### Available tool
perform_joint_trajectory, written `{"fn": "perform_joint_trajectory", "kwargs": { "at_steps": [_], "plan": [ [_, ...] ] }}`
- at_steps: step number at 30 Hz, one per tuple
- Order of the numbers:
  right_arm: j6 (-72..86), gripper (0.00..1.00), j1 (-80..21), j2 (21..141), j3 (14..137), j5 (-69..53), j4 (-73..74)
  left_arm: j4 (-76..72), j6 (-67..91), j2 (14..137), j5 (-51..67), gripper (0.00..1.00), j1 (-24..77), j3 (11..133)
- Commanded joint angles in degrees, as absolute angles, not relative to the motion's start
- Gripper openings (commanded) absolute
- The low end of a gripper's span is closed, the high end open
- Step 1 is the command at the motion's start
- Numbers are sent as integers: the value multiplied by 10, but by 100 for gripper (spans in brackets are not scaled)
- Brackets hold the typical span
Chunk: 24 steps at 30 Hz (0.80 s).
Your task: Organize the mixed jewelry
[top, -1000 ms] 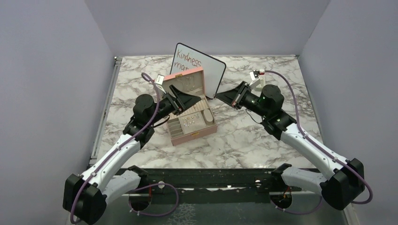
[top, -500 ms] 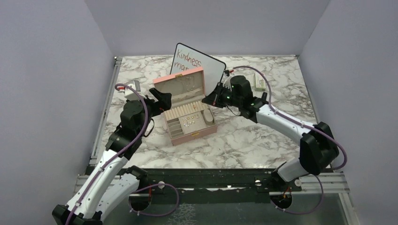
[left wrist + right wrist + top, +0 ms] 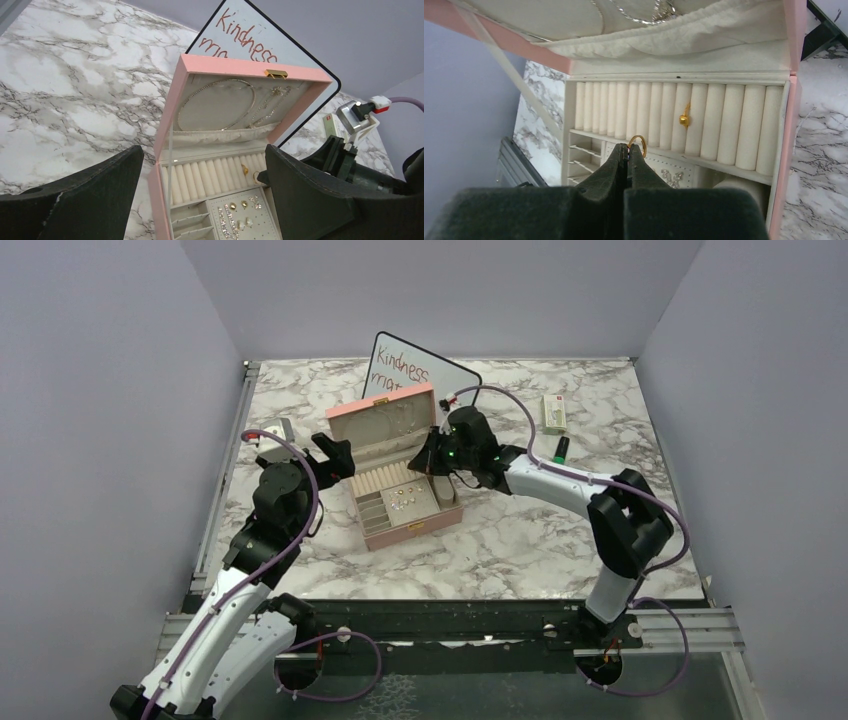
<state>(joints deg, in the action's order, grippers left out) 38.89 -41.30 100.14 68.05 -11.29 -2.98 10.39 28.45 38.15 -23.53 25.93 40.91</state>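
Marble table point(image 3: 560, 530) carries an open pink box point(image 3: 415, 528) — right gripper point(image 3: 627, 150) pinches a gold ring point(image 3: 638, 139) over the ring rolls point(image 3: 659, 112), gold stud point(image 3: 684, 120) at its 2 o'clock; left gripper point(image 3: 335, 453) spread at the box's 9 o'clock.

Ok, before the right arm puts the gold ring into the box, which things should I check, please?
1. Grip on the small gold ring by the shut right jaws: ok.
2. Lid of the pink jewellery box open: ok.
3. Free grooves in the cream ring rolls: ok.
4. Ring lined up with one groove: cannot tell.
5. Open, empty left jaws: ok.
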Motion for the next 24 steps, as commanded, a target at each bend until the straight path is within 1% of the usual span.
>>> {"fn": "perform_joint_trajectory", "kwargs": {
  "at_steps": [1, 7, 24],
  "plan": [
    [386, 1, -419, 1028, 695, -92, -50, 89, 270, 375, -245, 92, 257, 404],
    [388, 1, -421, 1054, 708, -94, -63, 81, 265, 382, -219, 92, 258, 403],
    [398, 1, -424, 1105, 739, -107, -87, 82, 264, 387, -220, 92, 258, 402]
  ]
}}
